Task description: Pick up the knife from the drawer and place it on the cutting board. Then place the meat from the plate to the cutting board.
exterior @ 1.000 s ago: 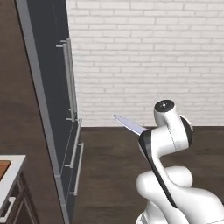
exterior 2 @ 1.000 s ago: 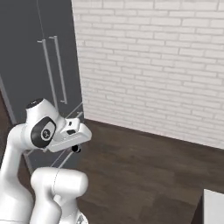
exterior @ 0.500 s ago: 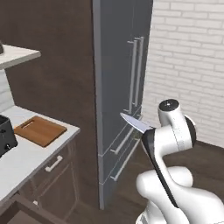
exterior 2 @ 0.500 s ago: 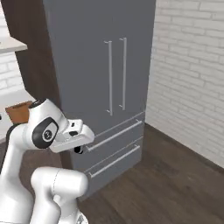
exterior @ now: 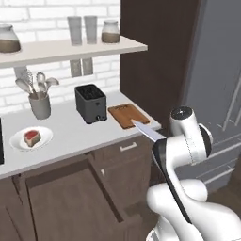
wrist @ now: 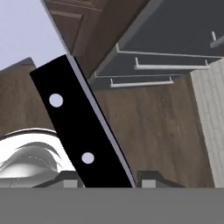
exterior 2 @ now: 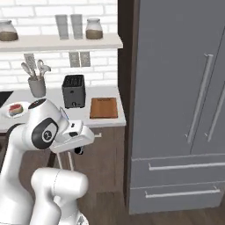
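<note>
Even, soft, bright light is seen throughout — no glare. Only faint shadow is cast under the shelf [exterior: 70, 47] and beside the toaster [exterior: 90, 103] on the bench [exterior: 70, 134]. Edges are slightly soft and pixelated — the knife [wrist: 81, 131] handle is rendered flat black.

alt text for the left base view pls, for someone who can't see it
A white robot arm holds a knife, its silver blade pointing toward a reddish-brown cutting board at the end of a grey kitchen counter. Left of the board stand a black toaster, a cup of utensils, and a white plate holding raw meat. A drawer below hangs open.
</note>
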Motion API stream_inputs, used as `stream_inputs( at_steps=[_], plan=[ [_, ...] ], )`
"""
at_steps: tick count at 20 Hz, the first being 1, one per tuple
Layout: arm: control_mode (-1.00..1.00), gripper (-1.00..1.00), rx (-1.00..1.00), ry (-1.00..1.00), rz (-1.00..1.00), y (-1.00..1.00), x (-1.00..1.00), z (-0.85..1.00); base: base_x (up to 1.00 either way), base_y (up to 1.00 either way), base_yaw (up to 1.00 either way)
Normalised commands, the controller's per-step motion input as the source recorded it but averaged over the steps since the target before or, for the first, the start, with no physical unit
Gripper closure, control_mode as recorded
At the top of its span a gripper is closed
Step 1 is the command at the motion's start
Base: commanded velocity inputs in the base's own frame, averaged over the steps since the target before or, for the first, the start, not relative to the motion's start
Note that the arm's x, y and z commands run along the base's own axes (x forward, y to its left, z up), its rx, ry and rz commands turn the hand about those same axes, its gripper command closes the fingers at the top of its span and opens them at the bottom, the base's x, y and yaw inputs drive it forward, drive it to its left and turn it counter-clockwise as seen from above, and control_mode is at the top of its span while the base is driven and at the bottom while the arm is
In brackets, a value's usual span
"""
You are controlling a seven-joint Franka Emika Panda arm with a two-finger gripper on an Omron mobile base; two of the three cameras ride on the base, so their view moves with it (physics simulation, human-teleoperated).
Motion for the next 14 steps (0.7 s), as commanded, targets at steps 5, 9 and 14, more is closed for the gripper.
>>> stream_inputs(
  at_steps=[5, 9, 14],
  plan=[
    [1.00, 1.00, 0.00, 0.00, 0.00, 0.00, 0.00, 0.00, 0.54, -0.31, 0.36],
    [1.00, 1.00, 0.00, 0.00, 0.00, 0.00, 0.00, 0.00, 0.57, -0.57, 0.16],
    [1.00, 1.00, 0.00, 0.00, 0.00, 0.00, 0.00, 0.00, 0.71, -0.02, 0.06]
  ],
)
